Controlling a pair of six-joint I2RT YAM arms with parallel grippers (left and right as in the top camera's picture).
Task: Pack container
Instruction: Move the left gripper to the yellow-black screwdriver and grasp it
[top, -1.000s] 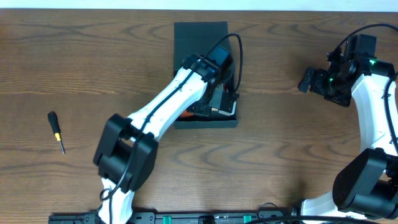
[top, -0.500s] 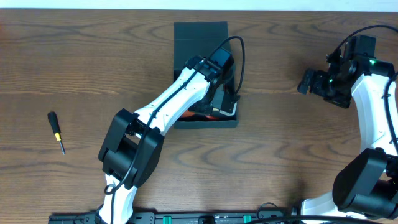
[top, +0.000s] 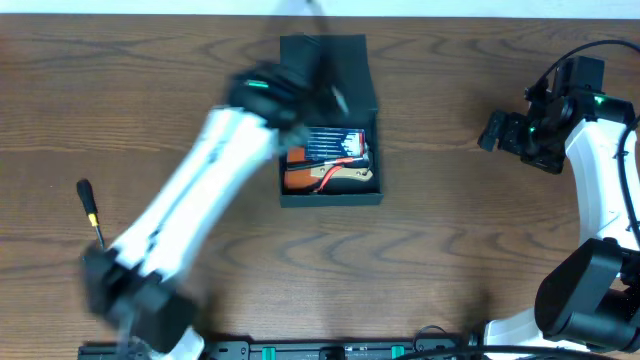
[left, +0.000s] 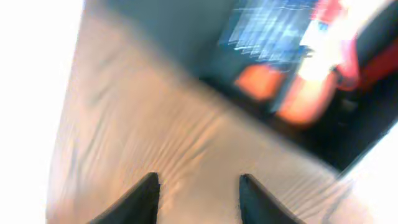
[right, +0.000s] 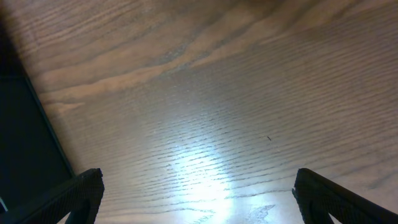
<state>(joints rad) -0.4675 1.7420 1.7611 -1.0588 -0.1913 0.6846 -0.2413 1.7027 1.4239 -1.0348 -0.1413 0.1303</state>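
The container (top: 330, 198) is a dark teal-black box at the table's middle back, with its flap lid (top: 322, 55) lying open behind it. Inside it are red and orange-handled hand tools (top: 325, 172) and a striped pack. My left arm is blurred by motion. Its gripper (top: 315, 82) hovers over the lid's left part. In the left wrist view the left gripper (left: 199, 193) is open and empty over bare wood, with the container (left: 168, 25) blurred at the upper right. My right gripper (top: 495, 130) is open and empty, well right of the container. It also shows wide open in the right wrist view (right: 199, 193).
A black-handled screwdriver (top: 91, 210) with a yellow band lies on the wood at the far left. The wooden table's far edge runs just behind the lid. A dark shape (right: 25, 124) sits at the left edge of the right wrist view.
My left arm has come out of the container and swung left and back, uncovering the tools inside. The right arm has not moved.
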